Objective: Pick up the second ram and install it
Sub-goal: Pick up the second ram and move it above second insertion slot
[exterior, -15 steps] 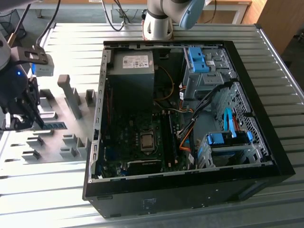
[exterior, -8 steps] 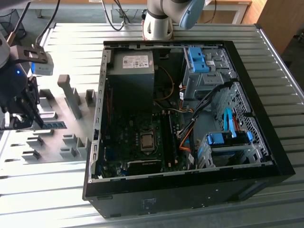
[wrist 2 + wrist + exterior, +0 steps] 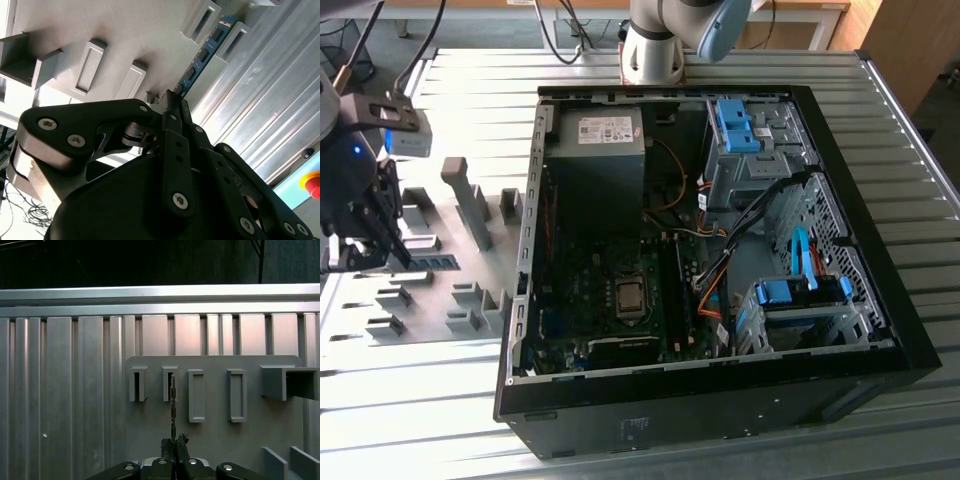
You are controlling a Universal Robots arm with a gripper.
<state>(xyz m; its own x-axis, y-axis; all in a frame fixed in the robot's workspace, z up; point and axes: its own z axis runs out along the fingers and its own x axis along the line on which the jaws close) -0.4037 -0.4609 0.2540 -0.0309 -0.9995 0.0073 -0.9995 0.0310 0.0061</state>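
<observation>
The second ram (image 3: 204, 51) is a thin blue stick with black chips. It is held on edge above the grey fixture (image 3: 125, 30), clear of the slot blocks. My gripper (image 3: 172, 100) is shut on its near end, fingers pressed against both faces. In the first wrist view the second ram (image 3: 173, 405) appears edge-on, running from the fingertips (image 3: 168, 442) up over a slot block. In the exterior view my gripper (image 3: 392, 252) is over the fixture plate at the exterior view's left, with the second ram (image 3: 438, 262) beside it. The green motherboard (image 3: 610, 290) with its long black slots (image 3: 672, 290) lies in the open computer case.
The open black computer case (image 3: 880, 330) takes the middle and the exterior view's right, holding a power supply (image 3: 595, 150), cables and blue drive brackets (image 3: 800, 293). Grey fixture blocks (image 3: 470, 200) rise from the plate around my gripper. A red button (image 3: 312, 184) sits beyond the ribbed metal table (image 3: 260, 100).
</observation>
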